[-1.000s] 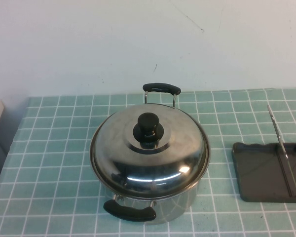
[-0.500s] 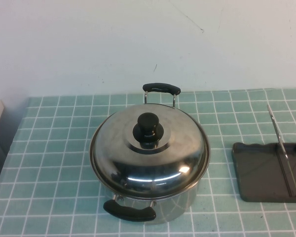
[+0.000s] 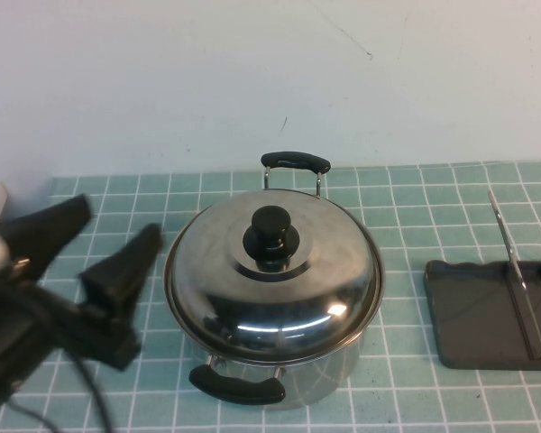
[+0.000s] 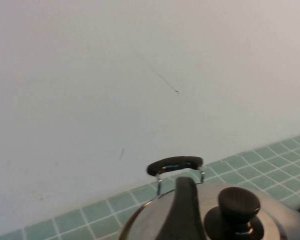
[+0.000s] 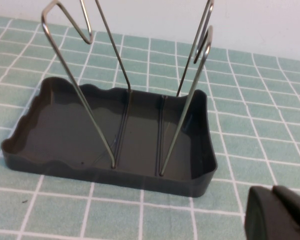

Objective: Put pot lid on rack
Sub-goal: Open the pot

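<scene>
i see the pot lid (image 3: 275, 280) seated flat on the steel pot (image 3: 279, 374), black knob (image 3: 270, 236) upright at its centre. the pot sits on the green tiled tabletop (image 3: 415, 207), one black handle (image 3: 295, 161) on the wall side of the lid and the other handle (image 3: 238, 386) on my side of it. the rack (image 3: 487, 316) lies to the right of the lid, well apart from it, dark tray flat on the tiles, thin wire dividers (image 3: 508, 248) standing up from it. left gripper (image 3: 104, 239) is just left of the lid, above the tiles, fingers spread apart with nothing between them, not touching the lid. in the left wrist view one dark fingertip (image 4: 182, 210) shows in front of the lid (image 4: 275, 220) beside the knob (image 4: 238, 202). right gripper (image 5: 277, 215) only shows in the right wrist view, near the rack (image 5: 65, 135), close to one tray corner; fingers look pressed together, holding nothing. white wall (image 3: 252, 72) behind the lid.
</scene>
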You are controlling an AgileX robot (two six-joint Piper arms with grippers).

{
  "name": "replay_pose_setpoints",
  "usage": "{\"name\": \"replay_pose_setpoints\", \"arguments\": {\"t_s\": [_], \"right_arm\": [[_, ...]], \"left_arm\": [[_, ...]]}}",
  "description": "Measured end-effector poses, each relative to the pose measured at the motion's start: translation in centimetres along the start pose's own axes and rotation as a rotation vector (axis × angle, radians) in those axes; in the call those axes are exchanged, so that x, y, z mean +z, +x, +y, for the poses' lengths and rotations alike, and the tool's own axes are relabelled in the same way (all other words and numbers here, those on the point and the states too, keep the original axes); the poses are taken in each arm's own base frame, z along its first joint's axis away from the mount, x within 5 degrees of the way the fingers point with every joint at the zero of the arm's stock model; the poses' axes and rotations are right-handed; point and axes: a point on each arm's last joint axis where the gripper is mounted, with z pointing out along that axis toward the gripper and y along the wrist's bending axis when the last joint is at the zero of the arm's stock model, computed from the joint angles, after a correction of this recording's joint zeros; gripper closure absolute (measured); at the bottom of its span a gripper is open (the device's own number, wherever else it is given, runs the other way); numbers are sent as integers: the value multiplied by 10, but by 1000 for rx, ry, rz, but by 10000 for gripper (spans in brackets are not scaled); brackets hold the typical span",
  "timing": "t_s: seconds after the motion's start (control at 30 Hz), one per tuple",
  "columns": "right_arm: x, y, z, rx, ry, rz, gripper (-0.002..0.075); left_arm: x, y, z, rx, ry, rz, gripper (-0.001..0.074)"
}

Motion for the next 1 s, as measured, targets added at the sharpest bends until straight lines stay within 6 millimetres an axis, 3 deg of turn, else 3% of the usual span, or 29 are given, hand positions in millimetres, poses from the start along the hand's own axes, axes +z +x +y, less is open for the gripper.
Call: {"name": "replay_pose_setpoints", "arguments": {"t_s": [0.27,0.63,0.87,1.0], "right_arm": [[0,0,0,0,0,0,727],[0,0,0,0,0,0,727],[0,0,0,0,0,0,727],[0,0,0,0,0,0,727]], "left_arm": [[66,25,-18,28,129,40,215],[136,55,-22,6,184,21,215],[153,88,-20,-14,168,115,215],[157,94,-18,-38,153,120,256]]}}
